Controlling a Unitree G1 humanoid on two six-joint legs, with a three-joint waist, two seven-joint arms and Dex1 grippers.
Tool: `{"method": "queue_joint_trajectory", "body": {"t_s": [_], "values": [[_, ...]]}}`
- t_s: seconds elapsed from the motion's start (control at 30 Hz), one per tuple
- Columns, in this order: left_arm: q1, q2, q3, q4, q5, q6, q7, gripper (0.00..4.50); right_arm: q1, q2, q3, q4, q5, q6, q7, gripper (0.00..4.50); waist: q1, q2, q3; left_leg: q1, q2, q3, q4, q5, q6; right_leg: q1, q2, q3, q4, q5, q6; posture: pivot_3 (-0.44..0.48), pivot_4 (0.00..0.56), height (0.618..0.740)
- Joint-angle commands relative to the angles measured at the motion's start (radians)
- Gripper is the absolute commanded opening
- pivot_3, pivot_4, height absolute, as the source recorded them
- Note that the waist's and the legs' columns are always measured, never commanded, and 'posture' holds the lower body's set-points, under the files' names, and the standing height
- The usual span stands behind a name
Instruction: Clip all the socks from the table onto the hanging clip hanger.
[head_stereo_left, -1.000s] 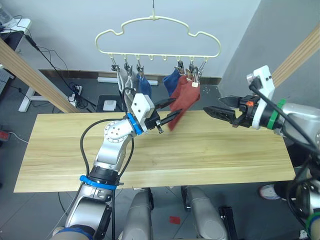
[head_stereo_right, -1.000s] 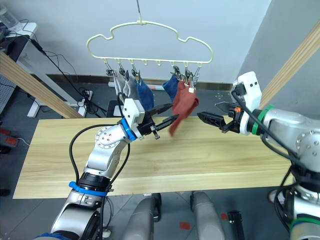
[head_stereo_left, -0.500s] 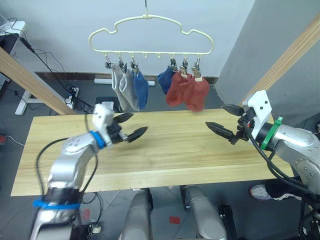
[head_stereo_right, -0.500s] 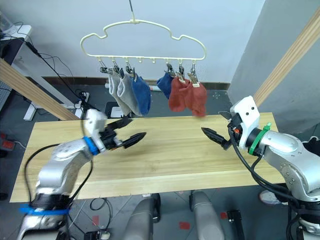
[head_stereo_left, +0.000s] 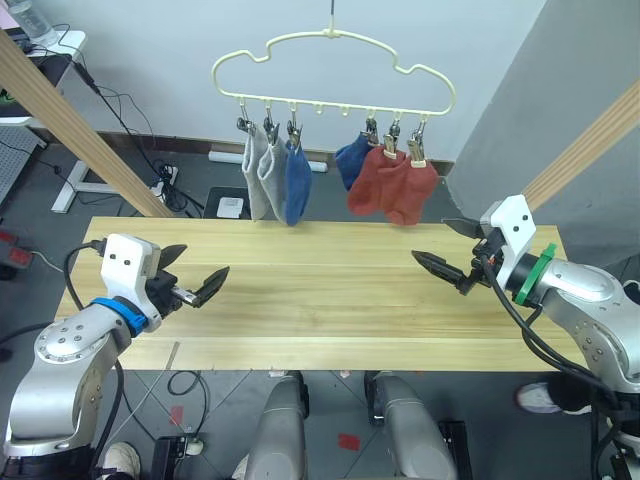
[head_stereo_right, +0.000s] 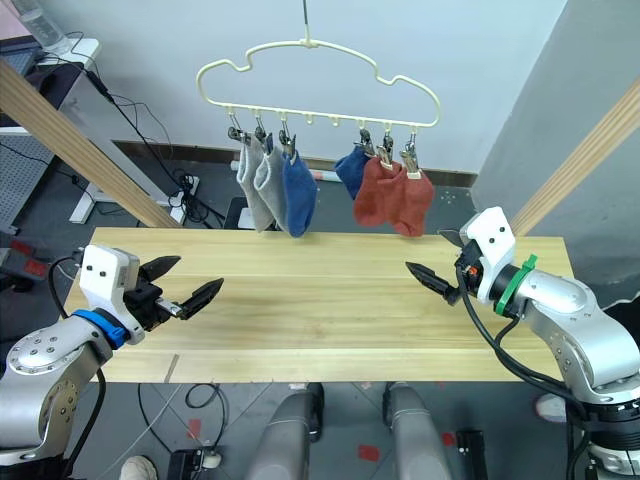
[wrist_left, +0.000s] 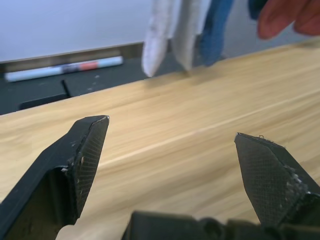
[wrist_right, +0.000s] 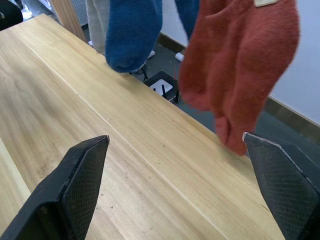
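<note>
Knit socks (head_stereo_left: 388, 187), matt wood table (head_stereo_left: 320, 310)

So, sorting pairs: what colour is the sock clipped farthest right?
Rust red, clearest in the right eye view.

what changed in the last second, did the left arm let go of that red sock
Yes. The left gripper released the second rust-red sock, which now hangs clipped on the clip hanger, and pulled back to the table's left end, open. The right gripper sank slightly, open throughout.
</note>
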Motion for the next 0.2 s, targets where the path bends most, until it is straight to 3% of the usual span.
{"method": "queue_joint_trajectory", "body": {"t_s": [0.03,0.2], "values": [[-0.006,-0.015,0.011,-0.058,-0.001,-0.010,0.032,4.48,0.004,0.000,-0.002,-0.005,-0.020,-0.037,0.033,4.50,0.006,0.000,0.000,0.000,0.000,0.000,0.000,0.000,0.000,0.000,0.000,0.000,0.000,0.000,0.000,0.088,0.318,0.740],[-0.022,-0.006,-0.006,-0.054,-0.008,-0.018,0.013,4.48,-0.016,0.012,-0.026,0.007,-0.009,-0.008,0.028,4.50,0.018,0.000,0.000,0.000,0.000,0.000,0.000,0.000,0.000,0.000,0.000,0.000,0.000,0.000,0.000,0.088,0.313,0.740]]}}
